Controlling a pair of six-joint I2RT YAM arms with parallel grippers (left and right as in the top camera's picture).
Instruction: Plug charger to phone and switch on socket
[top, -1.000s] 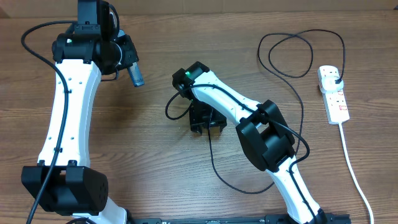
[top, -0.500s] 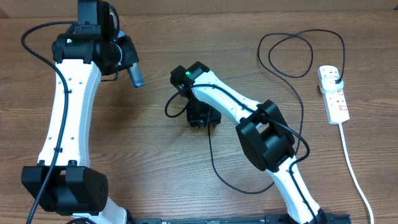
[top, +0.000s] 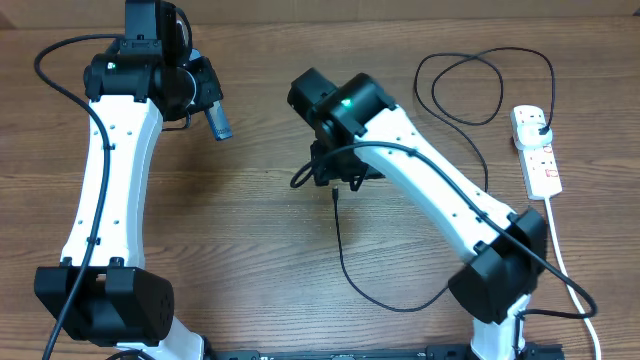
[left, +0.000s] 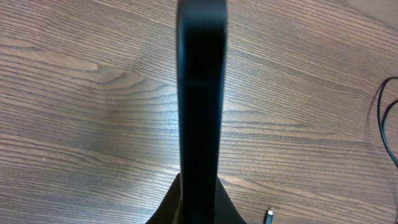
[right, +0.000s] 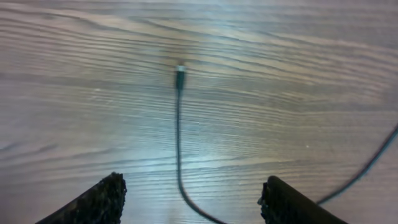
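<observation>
**Charger tip loose; right gripper lifted clear**
The charger (right: 178, 124) lies mid-table, its connector tip (right: 180, 68) free. The right gripper (right: 193, 180) has risen off it, jaws spread. The left gripper (top: 207, 103) pinches the phone (left: 200, 93) edge-up near the far left corner. Plugging likely needs a fresh grasp.

A wooden table (top: 250, 290) is filling almost the whole overhead view, its brown grain running from the left edge across to the right edge. The same wood is showing in both wrist views, with darker streaks and wavy lines crossing the surface. Along the far edge of the table a paler tan strip (top: 400, 8) is running the full width; whether it is a wall or a board cannot be told. Soft light is falling from above, laying a pale sheen on the wood and casting only faint shadows.
</observation>
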